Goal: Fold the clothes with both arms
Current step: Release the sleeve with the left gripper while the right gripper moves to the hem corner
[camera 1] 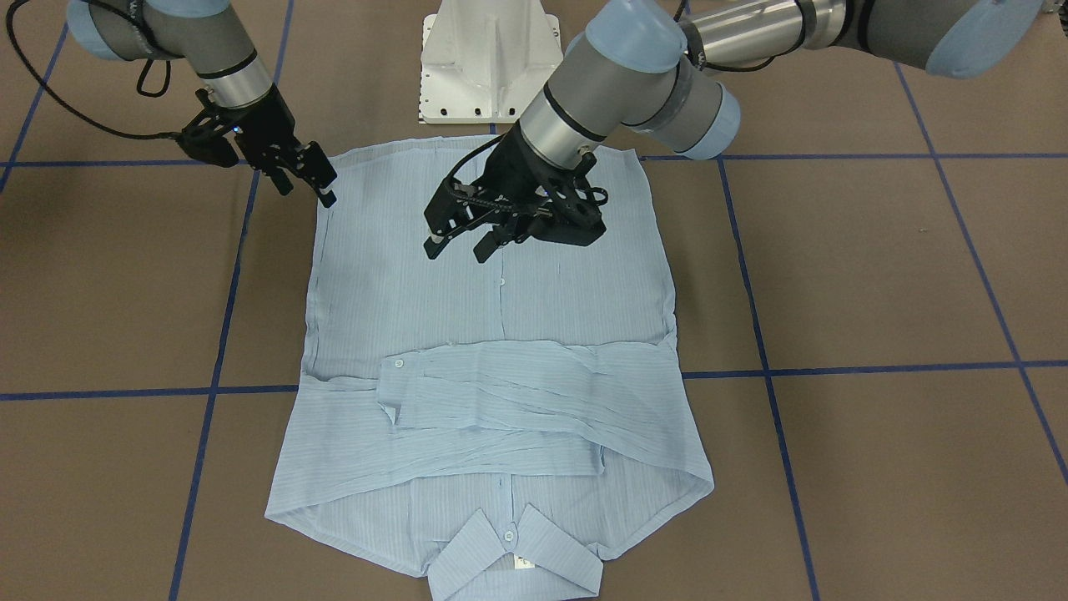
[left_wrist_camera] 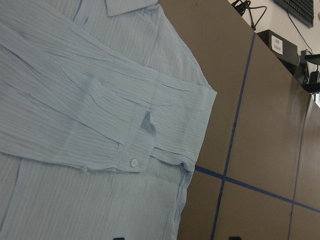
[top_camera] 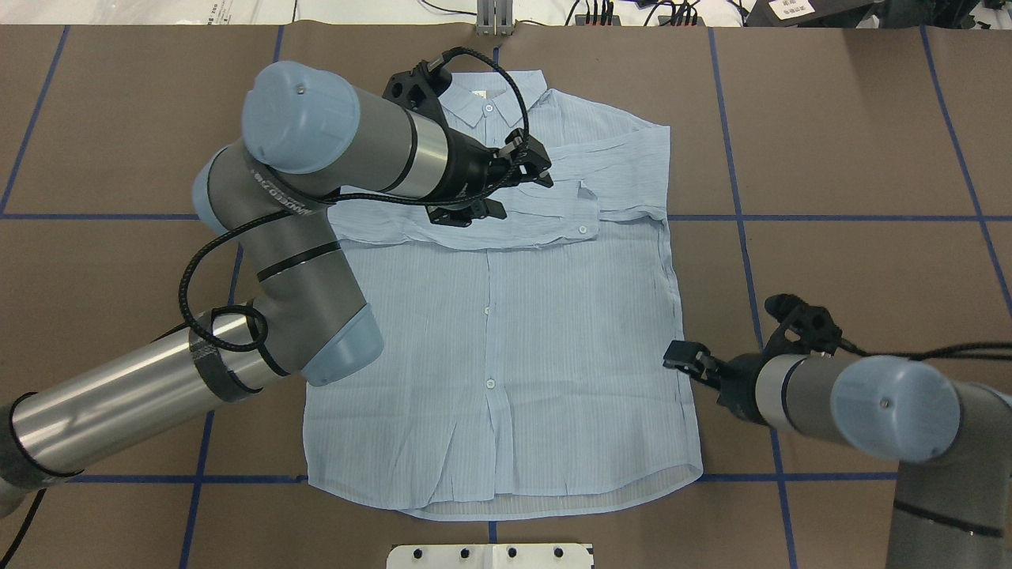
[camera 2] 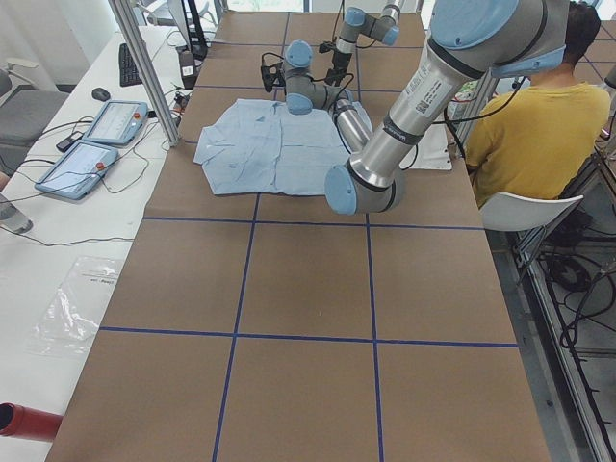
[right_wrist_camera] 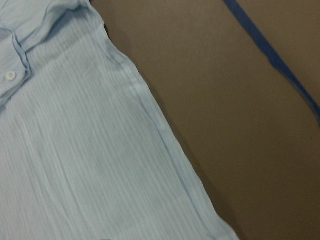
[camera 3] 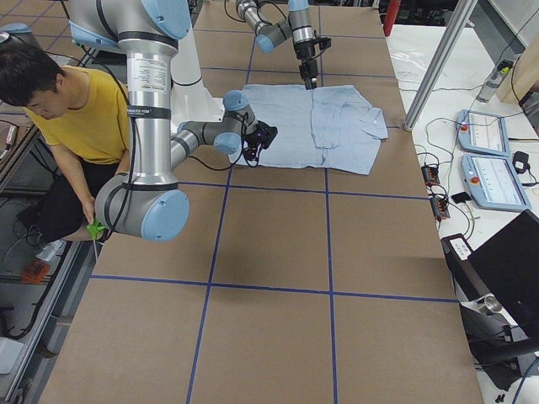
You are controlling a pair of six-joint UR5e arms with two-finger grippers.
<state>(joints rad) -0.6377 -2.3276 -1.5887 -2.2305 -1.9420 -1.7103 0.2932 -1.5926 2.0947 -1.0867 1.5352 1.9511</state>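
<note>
Shirt (camera 1: pixel 501 317): flat on the table (camera 1: pixel 876 267), collar at the far end.
Done: sleeves (camera 1: pixel 501 392) crossed over the chest.
Remaining: likely the body folds.
Left gripper (camera 1: pixel 456 249): fingers spread, empty, above mid-shirt.
Right gripper (camera 1: pixel 307 192): fingers apart, empty, beside the right hem corner.

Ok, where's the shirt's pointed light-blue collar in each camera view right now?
Front-facing: the pointed light-blue collar sits bottom centre.
Overhead: top centre.
Exterior left: small, at the striped light-blue shirt's left end.
Exterior right: small, at its right end.
Left wrist: cropped at the top edge.
Right wrist: not in view.
Shared landmark: the folded sleeve's white cuff button, also seen overhead and from the left wrist.
</note>
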